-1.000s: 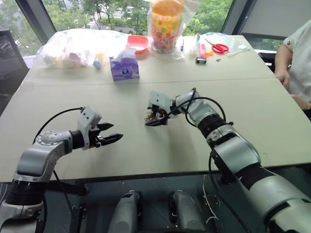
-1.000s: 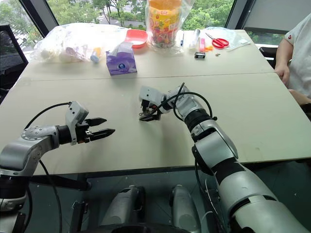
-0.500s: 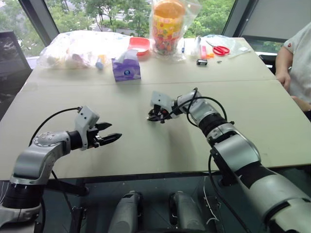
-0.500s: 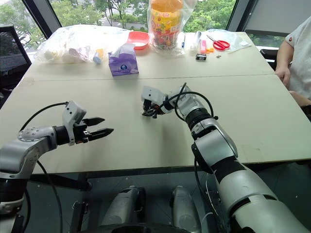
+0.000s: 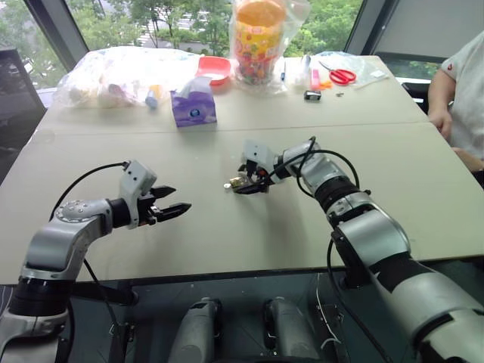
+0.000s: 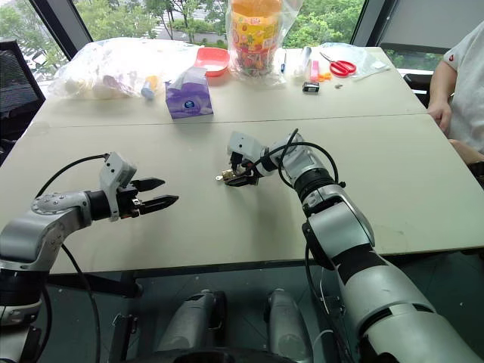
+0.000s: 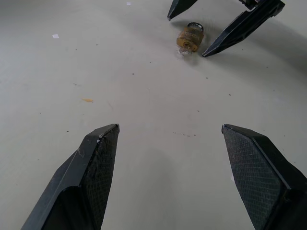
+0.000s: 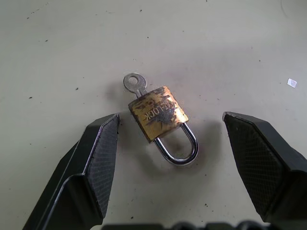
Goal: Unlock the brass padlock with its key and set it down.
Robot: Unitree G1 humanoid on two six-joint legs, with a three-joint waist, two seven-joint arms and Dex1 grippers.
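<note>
The brass padlock lies flat on the tan table, near its middle. Its silvery shackle points one way, and the key sticks out of the opposite end. My right gripper is open just over it, one black finger on each side and neither touching it. In the left eye view the padlock is a small gold speck under the right gripper. My left gripper hovers open and empty to the left, pointing toward the padlock.
Along the table's far edge stand a purple tissue box, a red bowl, a bagged snack jar, plastic bags, red scissors and a small black-and-silver object. A person sits at the right side.
My right gripper has closed a little but is still open, with the padlock and key lying on the table. The left arm has not moved.
</note>
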